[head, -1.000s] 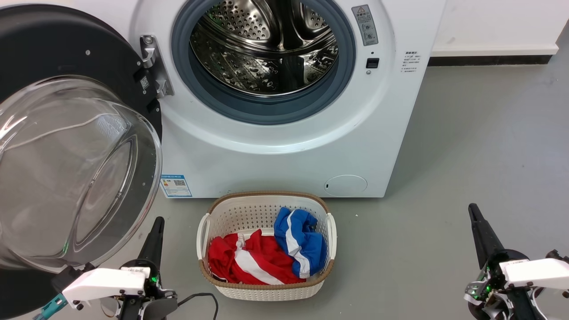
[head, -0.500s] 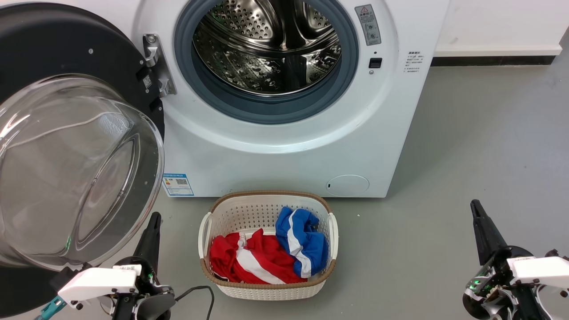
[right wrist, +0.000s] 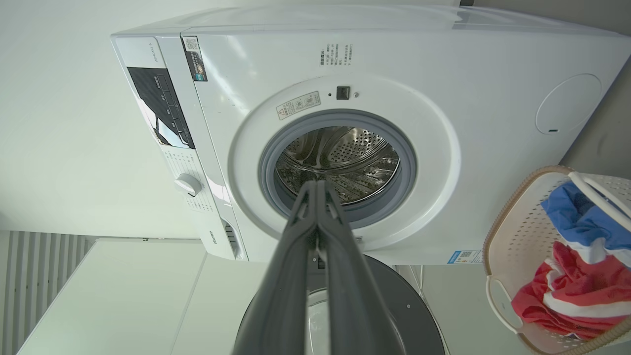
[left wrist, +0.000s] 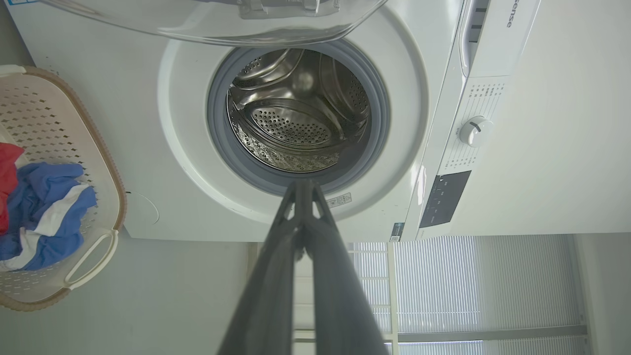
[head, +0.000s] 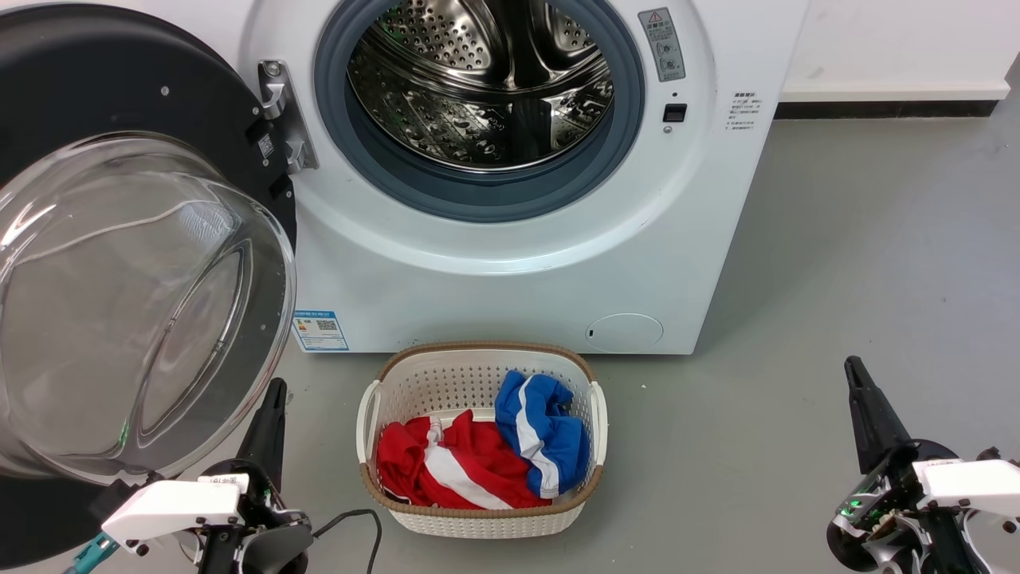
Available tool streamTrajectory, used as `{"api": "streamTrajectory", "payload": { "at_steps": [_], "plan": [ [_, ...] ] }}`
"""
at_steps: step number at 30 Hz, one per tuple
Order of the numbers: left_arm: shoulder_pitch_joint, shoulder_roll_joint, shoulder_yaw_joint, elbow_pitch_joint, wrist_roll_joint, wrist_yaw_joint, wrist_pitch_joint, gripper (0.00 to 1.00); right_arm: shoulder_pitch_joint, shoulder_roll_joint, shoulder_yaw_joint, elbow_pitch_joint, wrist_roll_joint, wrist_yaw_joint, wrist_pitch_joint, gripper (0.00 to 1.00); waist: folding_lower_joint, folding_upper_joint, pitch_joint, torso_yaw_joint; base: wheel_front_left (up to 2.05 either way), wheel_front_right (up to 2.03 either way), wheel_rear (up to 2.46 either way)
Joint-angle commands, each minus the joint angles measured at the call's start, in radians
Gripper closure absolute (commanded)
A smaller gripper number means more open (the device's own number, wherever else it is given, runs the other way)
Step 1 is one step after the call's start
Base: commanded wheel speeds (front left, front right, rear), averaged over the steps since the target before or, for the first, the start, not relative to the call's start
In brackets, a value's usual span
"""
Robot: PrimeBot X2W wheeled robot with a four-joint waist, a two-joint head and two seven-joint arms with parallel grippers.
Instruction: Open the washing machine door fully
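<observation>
The white washing machine point(head: 510, 287) stands with its steel drum point(head: 478, 80) exposed inside the grey-blue gasket. The washing machine door point(head: 119, 88), a black disc with a clear glass bowl point(head: 135, 319), is swung out to the left on its hinge point(head: 279, 119). My left gripper point(head: 276, 388) is shut and empty, just below the bowl's lower right rim and apart from it. My right gripper point(head: 853, 365) is shut and empty over the floor at the lower right. The left wrist view shows the shut left gripper point(left wrist: 304, 183) pointing at the drum. The right gripper point(right wrist: 315, 183) does the same.
A white perforated laundry basket point(head: 478, 360) sits on the grey floor just in front of the machine, holding a red garment point(head: 446, 466) and a blue one point(head: 542, 438). A dark cable point(head: 351, 522) lies by my left arm. Open floor point(head: 837, 239) stretches to the right.
The whole picture has shifted slightly right, a camera move. Both grippers sit a little higher in the view. The door stands at the same angle.
</observation>
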Motion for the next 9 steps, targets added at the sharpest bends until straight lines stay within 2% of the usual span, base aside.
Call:
{"api": "streamTrajectory", "payload": {
  "at_steps": [1, 9],
  "plan": [
    [-0.008, -0.003, 0.003, -0.003, 0.000, -0.002, 0.004, 1.00, -0.011, 0.003, -0.001, 0.001, 0.003, 0.000, 0.001, 1.00, 0.0000, 0.0000, 0.000, 0.000, 0.00, 0.00, 0.00],
    [-0.008, -0.003, 0.003, -0.003, 0.000, -0.002, 0.004, 1.00, -0.011, 0.003, -0.001, 0.001, 0.003, 0.000, 0.001, 1.00, 0.0000, 0.0000, 0.000, 0.000, 0.00, 0.00, 0.00]
  ]
}}
